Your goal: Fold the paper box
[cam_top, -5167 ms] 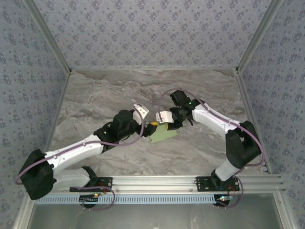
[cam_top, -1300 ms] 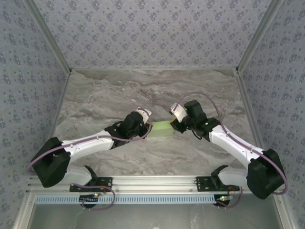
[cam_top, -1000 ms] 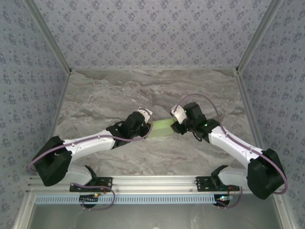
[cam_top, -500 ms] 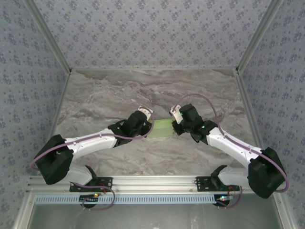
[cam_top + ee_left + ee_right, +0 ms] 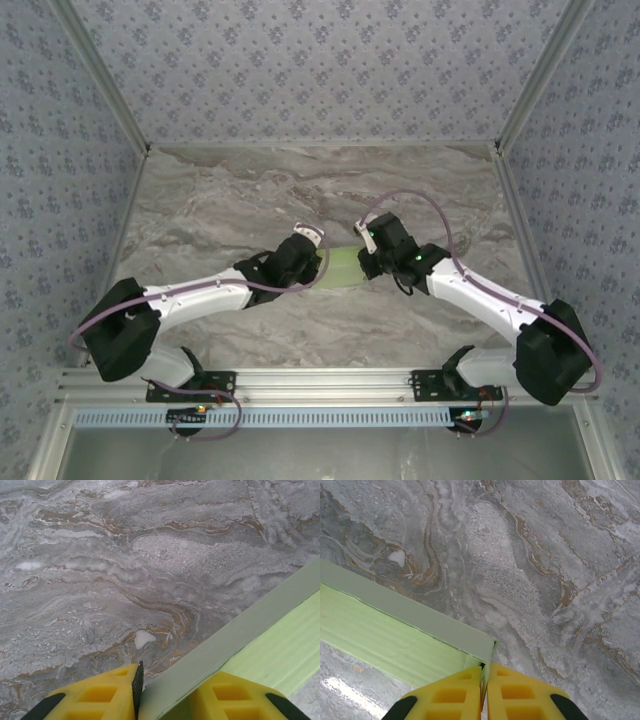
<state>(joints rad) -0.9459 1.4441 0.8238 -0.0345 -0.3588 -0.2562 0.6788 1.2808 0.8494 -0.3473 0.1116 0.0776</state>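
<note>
1. The box (image 5: 342,268) lies on the table (image 5: 220,200), near its middle, stretched between your two grippers. It looks like a shallow tray already, with the long walls raised.
2. The left gripper (image 5: 170,682) is closed on the left end of the box. The wrist view shows one wall passing between its yellow fingers (image 5: 112,695), one finger on each side of the card.
3. The right gripper (image 5: 485,672) is at the other end. Its fingers are pressed almost together, and the thin card at the end corner seems to be caught in the seam between them. How much card is inside, I cannot tell.
4. The box is thin card, so I judge it very light. It is stiff along the creases but soft across a flat panel. A hard squeeze will leave a dent.
5. Take hold on a wall close to a crease or a corner, where the card is double or bent. Do not grip the middle of a long wall, because there it will bow.
6. The surface looks smooth, so a shallow pinch can slip off. Take a little more of the wall between the fingers.
7. Because both ends are held, do not pull the arms apart. Such card tears easily at the tabs, or the box twists out of shape.
8. The table is smooth stone, so the box will slide if you push it with one gripper alone.
</note>
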